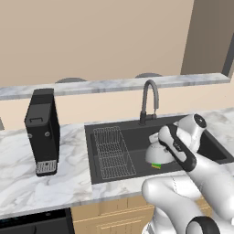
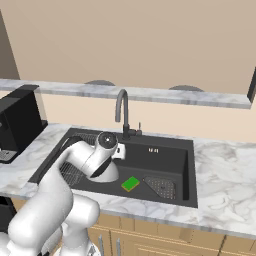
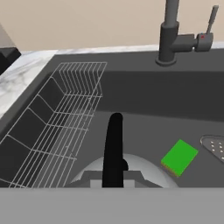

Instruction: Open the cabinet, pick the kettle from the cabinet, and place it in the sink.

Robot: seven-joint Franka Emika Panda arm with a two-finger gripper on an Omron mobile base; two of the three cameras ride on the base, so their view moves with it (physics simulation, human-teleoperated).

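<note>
Tool [image 3: 113,181] closed on kettle [image 1: 157,155] black handle, kettle low inside sink [image 2: 170,152], beside green sponge [image 2: 130,184].

White arm bent down, tool low at centre frame

The white jointed arm [image 1: 201,173] rises from the lower right of the left base view and folds forward, wrist angled downward. Its two-finger tool [image 3: 113,178] sits at the bottom centre of the hand view; whether the fingers are closed cannot be told.
</note>
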